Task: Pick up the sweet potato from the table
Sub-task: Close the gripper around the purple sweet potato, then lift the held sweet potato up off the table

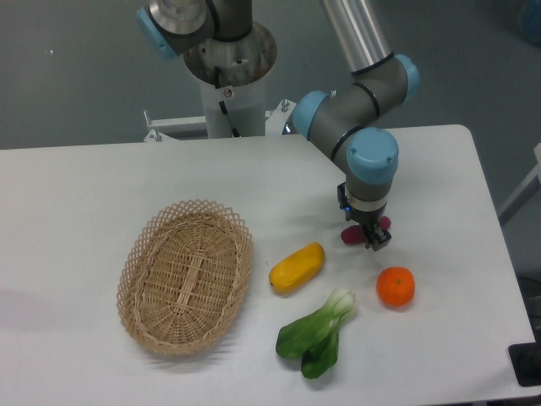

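Note:
The sweet potato (349, 235) is a small dark magenta tuber lying on the white table (101, 186), right of centre. Its middle is hidden by the gripper. Its ends show on either side of the dark fingers, one low on the left and one by the wrist on the right. My gripper (370, 235) points straight down over it, with the fingers drawn in against its middle. The tuber still rests on the tabletop.
A plump yellow vegetable (297, 267) lies to the left of the gripper. A round orange fruit (396, 287) sits just below and to its right. A green bok choy (318, 335) lies nearer the front edge. An oval wicker basket (186, 275) stands on the left.

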You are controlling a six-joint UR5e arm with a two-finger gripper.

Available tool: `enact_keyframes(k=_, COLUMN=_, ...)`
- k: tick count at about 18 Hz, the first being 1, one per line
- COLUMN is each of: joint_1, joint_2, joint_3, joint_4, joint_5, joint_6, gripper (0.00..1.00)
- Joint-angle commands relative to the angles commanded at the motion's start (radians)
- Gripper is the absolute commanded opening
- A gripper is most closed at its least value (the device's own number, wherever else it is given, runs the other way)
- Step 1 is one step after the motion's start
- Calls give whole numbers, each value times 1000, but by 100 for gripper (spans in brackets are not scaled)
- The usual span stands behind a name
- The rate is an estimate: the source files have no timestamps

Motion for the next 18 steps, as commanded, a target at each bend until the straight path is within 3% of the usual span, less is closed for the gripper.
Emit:
enact_keyframes(k=4, joint_1=0, joint_2=5, joint_3=8, joint_4=0, joint_5=0, joint_6=-2, gripper=20)
enact_keyframes(k=8, joint_1=2, joint_2=47, joint_3=29, joint_4=-6, joint_5=-8, joint_6=-5, gripper=20)
enact_keyframes(k=12, joint_1=-12, joint_2=83, joint_3=104, joint_4=-20, joint_5=-31, joint_6=-32, gripper=20)
enact_keyframes(k=18, joint_1=-46, joint_2=141, joint_3=179, joint_4=-23, joint_5=-291, joint_6=-273, gripper=21)
